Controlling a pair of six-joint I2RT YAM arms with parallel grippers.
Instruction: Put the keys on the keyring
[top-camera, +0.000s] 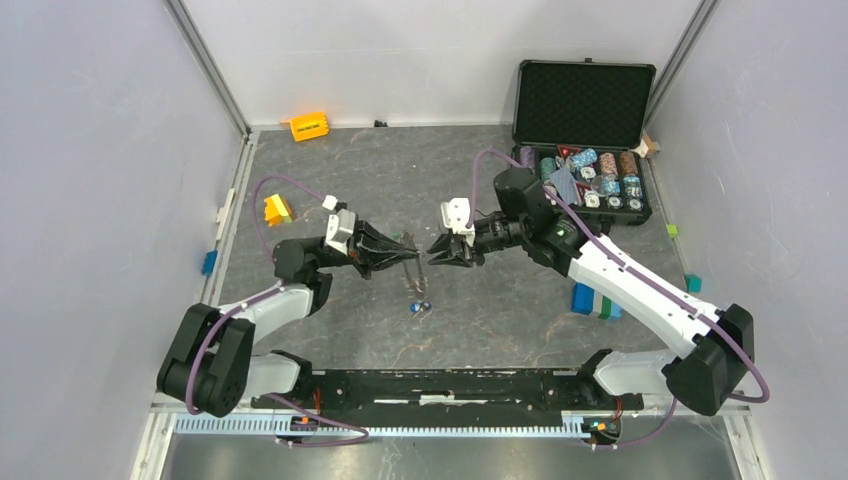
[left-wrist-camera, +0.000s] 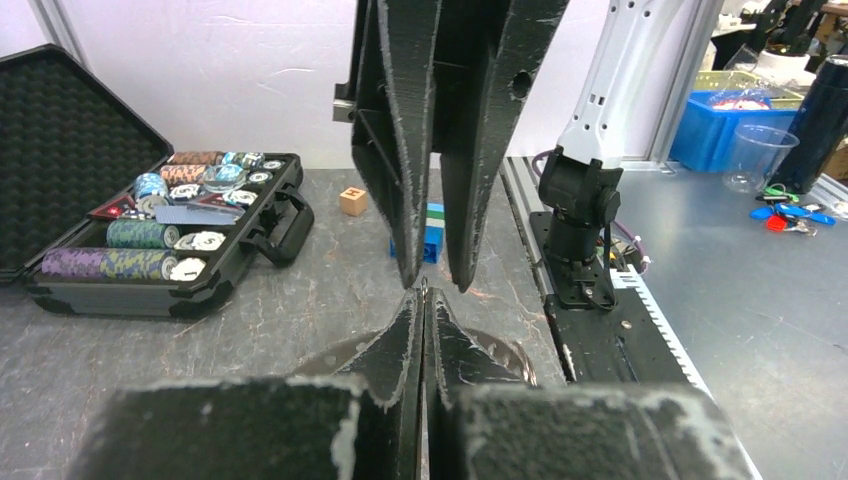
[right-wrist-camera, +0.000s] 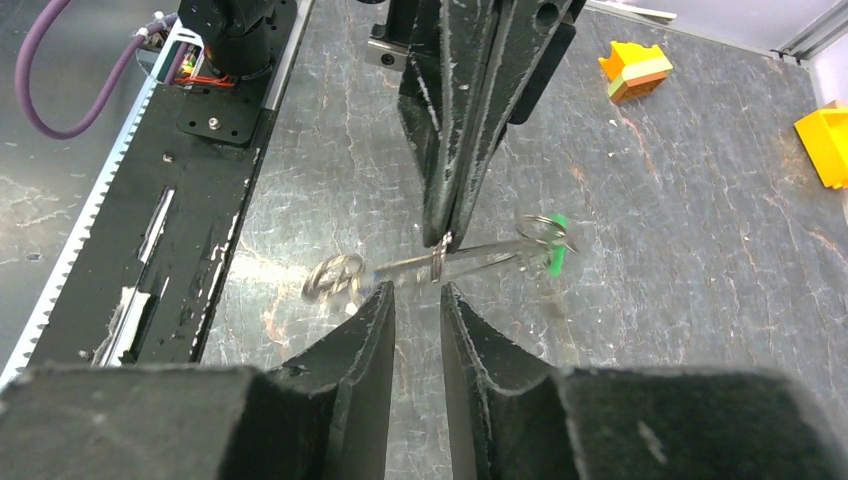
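Two grippers meet tip to tip above the table (top-camera: 500, 330). My left gripper (right-wrist-camera: 440, 238) pinches the keyring (right-wrist-camera: 480, 256), which hangs edge-on, its long axis crosswise just beyond my right gripper (right-wrist-camera: 415, 297), whose fingers stand narrow and empty. A green key (right-wrist-camera: 555, 258) seems hooked at one end. The blue key (top-camera: 420, 307) lies below, between both arms.

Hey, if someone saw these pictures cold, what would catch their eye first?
The two arms meet tip to tip mid-table. The left gripper has its jaws shut on a thin silver keyring, with a green-headed key blurred alongside. The right gripper faces it, jaws slightly apart. Next comes the open black case of colourful poker chips at far right, then a blue-headed key lying on the table nearer the arm bases.
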